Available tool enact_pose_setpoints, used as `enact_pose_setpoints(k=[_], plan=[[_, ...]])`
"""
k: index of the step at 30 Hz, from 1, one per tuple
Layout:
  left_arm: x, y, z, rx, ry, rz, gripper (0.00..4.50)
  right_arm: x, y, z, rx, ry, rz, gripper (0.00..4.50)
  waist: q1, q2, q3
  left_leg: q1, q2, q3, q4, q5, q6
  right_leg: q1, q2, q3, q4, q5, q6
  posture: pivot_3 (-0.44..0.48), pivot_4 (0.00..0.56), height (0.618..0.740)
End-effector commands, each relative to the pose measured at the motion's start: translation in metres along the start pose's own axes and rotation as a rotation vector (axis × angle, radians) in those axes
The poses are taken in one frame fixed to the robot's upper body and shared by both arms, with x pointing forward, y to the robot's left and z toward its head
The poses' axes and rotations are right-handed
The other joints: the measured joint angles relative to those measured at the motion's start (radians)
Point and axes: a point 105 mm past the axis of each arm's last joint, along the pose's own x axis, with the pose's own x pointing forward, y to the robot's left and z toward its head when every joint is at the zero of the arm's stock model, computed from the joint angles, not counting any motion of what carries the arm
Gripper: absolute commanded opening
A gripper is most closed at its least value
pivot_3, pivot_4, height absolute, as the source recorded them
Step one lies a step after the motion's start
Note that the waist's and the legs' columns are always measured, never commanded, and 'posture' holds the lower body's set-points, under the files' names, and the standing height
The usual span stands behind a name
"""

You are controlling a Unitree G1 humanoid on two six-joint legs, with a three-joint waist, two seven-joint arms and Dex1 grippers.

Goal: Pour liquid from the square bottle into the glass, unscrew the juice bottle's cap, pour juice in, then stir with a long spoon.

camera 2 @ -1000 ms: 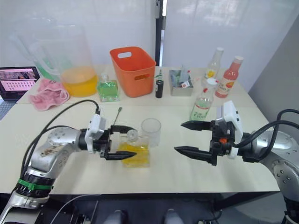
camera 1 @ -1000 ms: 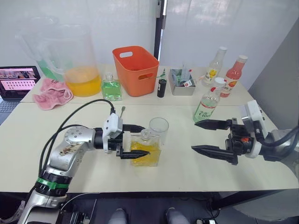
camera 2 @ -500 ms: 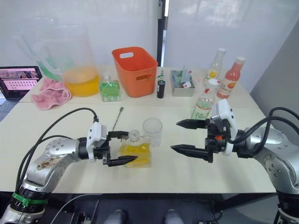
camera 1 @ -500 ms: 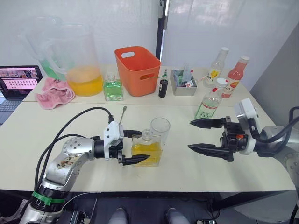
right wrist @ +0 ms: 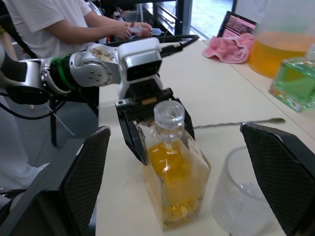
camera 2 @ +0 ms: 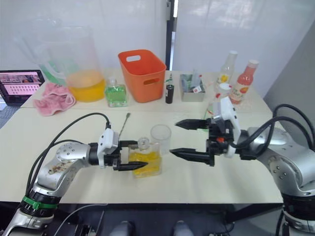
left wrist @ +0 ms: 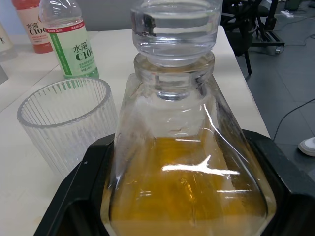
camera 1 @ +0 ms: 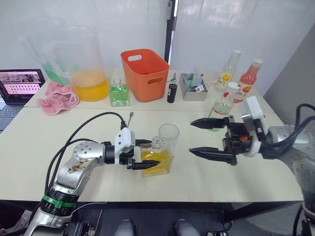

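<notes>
The square bottle [camera 1: 156, 158] with yellow liquid [left wrist: 187, 191] and a round stopper [left wrist: 174, 24] stands at the table's middle front. My left gripper [camera 1: 153, 153] is shut on its body, one finger on each side. The ribbed glass [camera 1: 168, 135] stands just behind the bottle, touching or nearly touching it. My right gripper [camera 1: 192, 136] hovers wide open a little right of the glass, pointing at it. The juice bottle [camera 1: 220, 109] with its white cap [camera 1: 231, 87] stands behind the right gripper. The long spoon [camera 1: 129, 118] lies on the table behind the left gripper.
Along the back stand a big pitcher [camera 1: 78, 64], a green bottle [camera 1: 118, 92], an orange basket [camera 1: 144, 73], a small tray [camera 1: 192, 88], a yellow-labelled bottle [camera 1: 226, 71] and a pink bottle [camera 1: 248, 78]. A pink cloth [camera 1: 56, 98] and laptop [camera 1: 19, 83] lie far left. A person [right wrist: 64, 24] sits beyond.
My right gripper has moved left, closer to the glass and bottle. The left gripper's fingers have drawn in onto the square bottle.
</notes>
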Motion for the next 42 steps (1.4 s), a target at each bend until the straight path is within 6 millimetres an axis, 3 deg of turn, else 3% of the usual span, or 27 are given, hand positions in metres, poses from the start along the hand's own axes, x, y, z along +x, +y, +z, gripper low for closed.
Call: enact_pose_setpoints(k=[1, 12, 16, 23, 28, 42], plan=[[0.004, -0.001, 0.007, 0.044, -0.012, -0.025, 2.79, 0.021, 0.003, 0.004, -0.041, 0.008, 0.034, 4.5, 0.001, 0.0, 0.0, 0.0, 0.0, 0.0, 0.0, 0.0, 0.0, 0.0, 0.0, 0.0, 0.0, 0.0, 0.0, 0.0, 0.15, 0.74], [0.006, -0.002, 0.008, 0.058, -0.006, -0.029, 2.79, 0.062, -0.011, -0.013, -0.097, 0.059, 0.022, 4.5, 0.004, 0.0, 0.0, 0.0, 0.0, 0.0, 0.0, 0.0, 0.0, -0.001, 0.0, -0.001, 0.001, 0.001, 0.002, 0.0, 0.15, 0.74], [0.005, -0.003, 0.008, 0.055, -0.005, -0.026, 2.79, 0.066, -0.019, -0.016, -0.109, 0.064, -0.012, 3.36, 0.004, 0.0, 0.0, -0.001, 0.0, 0.0, 0.0, 0.0, 0.0, -0.001, 0.0, 0.0, 0.001, 0.002, 0.002, 0.0, 0.15, 0.74], [0.005, -0.003, 0.007, 0.054, -0.003, -0.023, 2.79, 0.067, -0.014, -0.015, -0.093, 0.037, 0.028, 1.07, 0.003, 0.0, 0.0, -0.001, 0.0, -0.001, 0.0, 0.0, 0.0, -0.001, 0.0, -0.001, 0.002, 0.002, 0.003, 0.0, 0.15, 0.74], [0.006, -0.003, 0.008, 0.055, -0.003, -0.027, 2.79, 0.065, -0.011, -0.014, -0.096, 0.035, 0.045, 1.07, 0.003, 0.0, 0.0, -0.001, 0.0, -0.001, 0.0, 0.0, 0.0, -0.001, 0.0, -0.001, 0.002, 0.002, 0.003, 0.0, 0.15, 0.74], [0.008, -0.004, 0.002, 0.043, 0.029, -0.044, 2.79, 0.058, -0.01, 0.019, -0.08, -0.079, 0.071, 1.07, -0.002, 0.001, 0.0, -0.001, 0.0, -0.001, -0.001, 0.0, 0.0, -0.001, 0.0, -0.001, 0.002, 0.002, 0.004, 0.0, 0.15, 0.74]])
